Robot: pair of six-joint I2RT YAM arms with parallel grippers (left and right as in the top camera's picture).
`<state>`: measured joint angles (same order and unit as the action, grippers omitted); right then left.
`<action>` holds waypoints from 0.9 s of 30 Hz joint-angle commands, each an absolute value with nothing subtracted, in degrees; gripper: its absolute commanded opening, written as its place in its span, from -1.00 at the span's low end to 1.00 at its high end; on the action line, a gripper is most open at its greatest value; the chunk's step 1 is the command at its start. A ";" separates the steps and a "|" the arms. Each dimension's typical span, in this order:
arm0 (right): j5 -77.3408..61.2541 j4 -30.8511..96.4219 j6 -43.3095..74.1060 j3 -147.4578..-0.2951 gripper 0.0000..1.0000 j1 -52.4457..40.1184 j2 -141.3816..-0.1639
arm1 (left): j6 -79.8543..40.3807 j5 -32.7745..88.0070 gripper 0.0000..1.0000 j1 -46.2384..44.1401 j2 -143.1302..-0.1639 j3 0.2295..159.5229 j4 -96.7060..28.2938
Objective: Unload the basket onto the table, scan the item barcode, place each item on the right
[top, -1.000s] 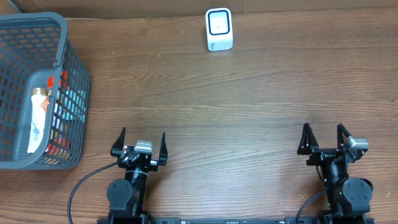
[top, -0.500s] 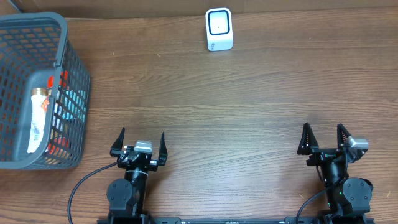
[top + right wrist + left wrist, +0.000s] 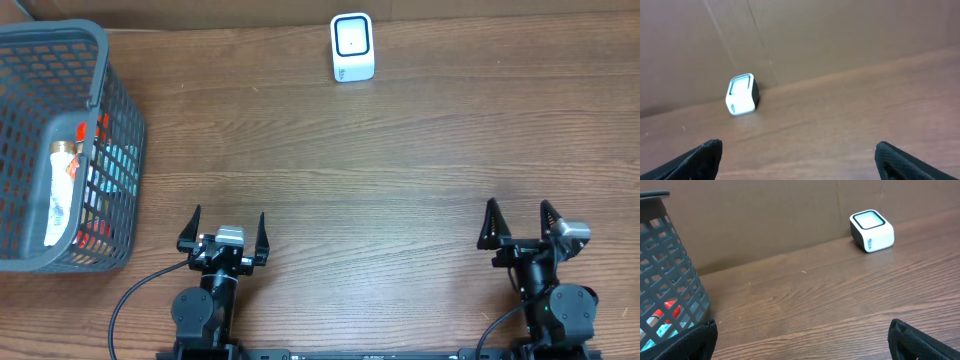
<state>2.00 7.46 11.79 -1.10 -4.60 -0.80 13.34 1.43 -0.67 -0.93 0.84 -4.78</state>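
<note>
1. The white scanner (image 3: 353, 47) has small blue print on its side, too small to read.
2. A white tube (image 3: 60, 190) with orange-red marking lies inside the grey basket (image 3: 125, 130); its label cannot be read.
3. The scanner stands on the counter (image 3: 400, 160), well right of the basket, at the far edge.
4. The left arm (image 3: 205, 310) sits low, just beyond the basket's near right corner, with its jaws wide open and empty.
5. The right arm (image 3: 560, 305) sits far right of the basket, its jaws also wide open and holding nothing.
</note>
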 commanded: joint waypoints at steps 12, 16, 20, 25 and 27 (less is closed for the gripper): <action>-2.17 21.54 7.01 -28.71 1.00 -4.84 -19.92 | 4.25 8.64 1.00 2.90 -32.97 38.09 -19.07; -3.14 31.86 7.01 -42.83 1.00 -4.84 -33.01 | 4.29 12.36 1.00 3.77 -50.22 60.93 -36.73; -4.10 44.53 7.01 -57.54 1.00 -4.86 -46.28 | 4.23 16.71 1.00 3.84 -66.13 84.49 -54.08; -9.61 54.57 9.15 -71.00 1.00 -4.86 -60.29 | 3.25 19.14 1.00 3.84 -79.81 102.85 -61.58; -14.09 54.72 8.58 -72.53 1.00 -4.86 -63.48 | 6.48 18.57 1.00 4.03 -82.78 106.15 -58.89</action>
